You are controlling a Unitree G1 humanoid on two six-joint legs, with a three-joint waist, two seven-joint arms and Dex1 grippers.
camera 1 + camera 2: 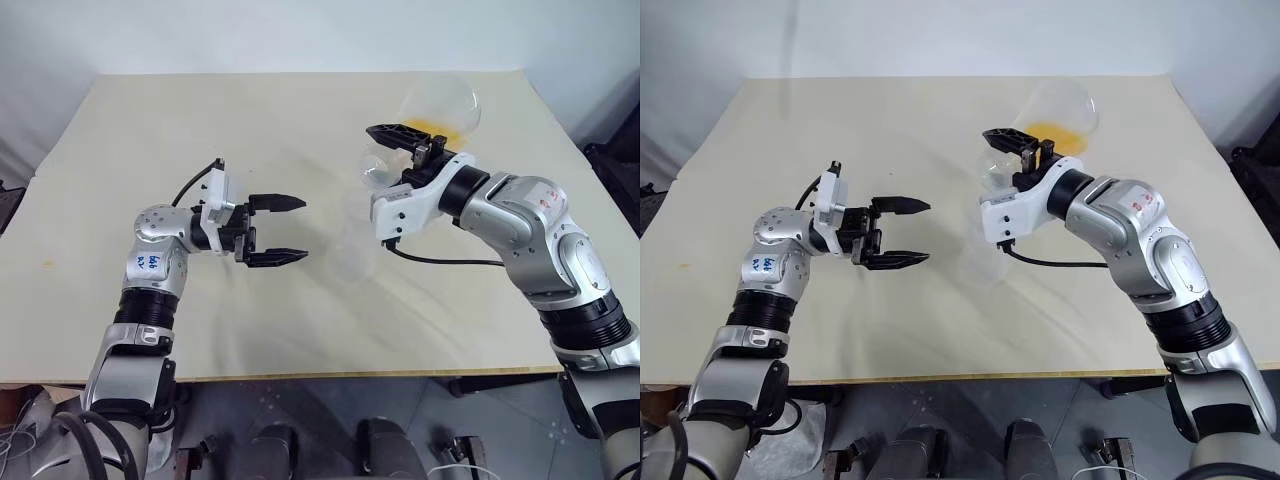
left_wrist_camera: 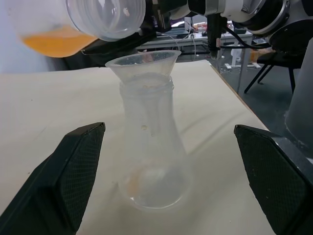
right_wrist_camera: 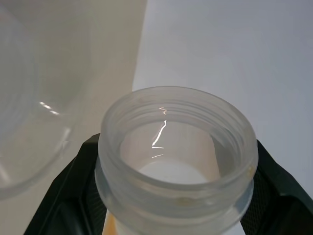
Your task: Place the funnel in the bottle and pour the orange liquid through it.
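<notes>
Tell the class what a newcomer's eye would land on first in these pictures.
First, the right gripper tipping a clear flask of orange liquid over the funnel, which sits in the bottle mid-table. Then the left gripper, open and level beside the bottle.

A clear plastic conical flask-shaped bottle (image 2: pixel 152 147) stands on the table (image 1: pixel 200 130), with a small clear plastic funnel (image 2: pixel 143 62) seated in its neck. The left tool (image 1: pixel 279 230) is just left of it. The right tool (image 1: pixel 405 140), farther right, holds a tilted clear round flask (image 1: pixel 440 105) containing orange liquid (image 1: pixel 440 126) above the funnel.
</notes>
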